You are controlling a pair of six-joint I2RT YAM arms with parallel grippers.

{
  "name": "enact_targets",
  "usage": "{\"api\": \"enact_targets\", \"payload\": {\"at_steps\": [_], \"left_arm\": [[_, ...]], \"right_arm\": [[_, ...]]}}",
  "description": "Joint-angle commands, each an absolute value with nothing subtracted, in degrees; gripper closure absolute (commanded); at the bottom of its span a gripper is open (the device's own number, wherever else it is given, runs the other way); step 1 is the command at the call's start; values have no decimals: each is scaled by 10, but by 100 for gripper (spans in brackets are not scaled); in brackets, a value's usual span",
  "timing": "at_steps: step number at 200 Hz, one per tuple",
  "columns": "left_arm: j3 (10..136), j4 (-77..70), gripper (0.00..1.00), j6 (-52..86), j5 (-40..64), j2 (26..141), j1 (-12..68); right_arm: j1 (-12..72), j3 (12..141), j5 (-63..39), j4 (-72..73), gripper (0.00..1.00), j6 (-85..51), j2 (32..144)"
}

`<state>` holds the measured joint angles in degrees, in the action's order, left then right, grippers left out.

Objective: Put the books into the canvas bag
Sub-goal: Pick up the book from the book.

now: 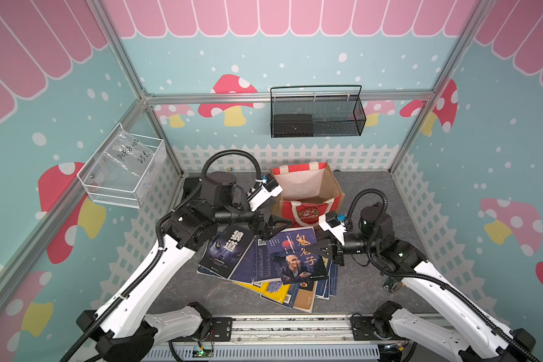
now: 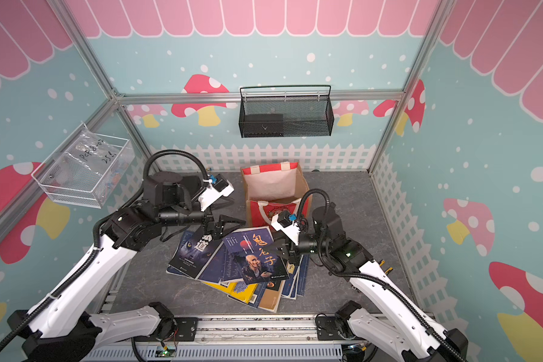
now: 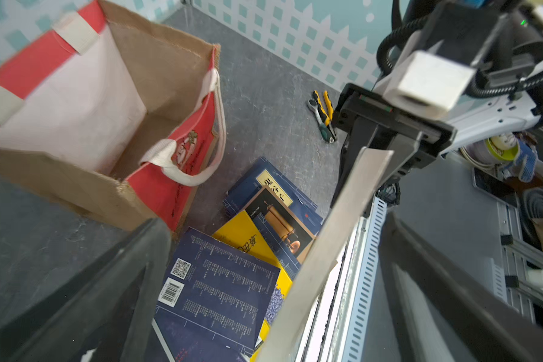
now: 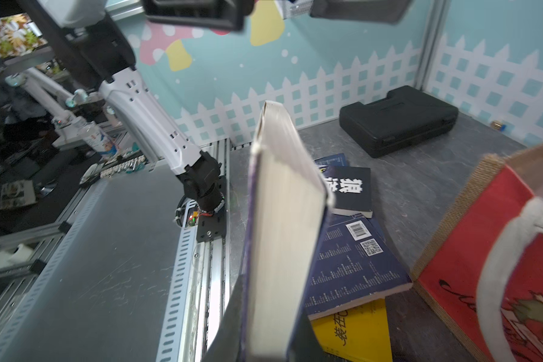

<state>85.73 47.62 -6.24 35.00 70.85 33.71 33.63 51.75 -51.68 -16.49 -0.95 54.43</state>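
The canvas bag (image 2: 275,191) stands open near the desk's (image 2: 157,288) back edge. In front of it, mid-desk, the books (image 2: 220,266) lie in a fanned pile. The right gripper (image 2: 285,247) pinches the right edge of a blue book (image 2: 254,258) held above the pile. The left gripper (image 2: 224,225) hovers beside the bag, jaws spread.

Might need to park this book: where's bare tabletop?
Bare tabletop lies between the book pile and the left fence, and between the canvas bag and the right fence. Crowded: the pile-to-bag gap, where the left tool and right tool meet.

books (image 1: 265,264) piled before canvas bag (image 1: 333,185), mesh basket (image 1: 317,116) on back wall
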Motion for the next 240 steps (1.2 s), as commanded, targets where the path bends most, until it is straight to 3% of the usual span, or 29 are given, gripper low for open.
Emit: {"api": "enact_targets", "payload": {"at_steps": [1,27,50,99,176,203,240], "left_arm": [[894,611,2,-149,397,737,356],[931,674,7,-182,334,759,405],[961,734,26,-193,332,793,412],[957,727,17,-195,350,770,420],[921,705,14,-205,402,735,419],[906,673,13,-185,352,742,418],[903,587,12,-141,193,748,419]], "right_arm": [[333,567,-594,-168,100,80,578],[330,589,-631,-182,100,107,613],[321,602,-641,-187,100,119,624],[302,618,-648,-222,100,150,640],[290,620,-648,-224,100,161,641],[290,629,-661,-226,100,158,650],[290,633,-673,-229,100,160,651]]}}
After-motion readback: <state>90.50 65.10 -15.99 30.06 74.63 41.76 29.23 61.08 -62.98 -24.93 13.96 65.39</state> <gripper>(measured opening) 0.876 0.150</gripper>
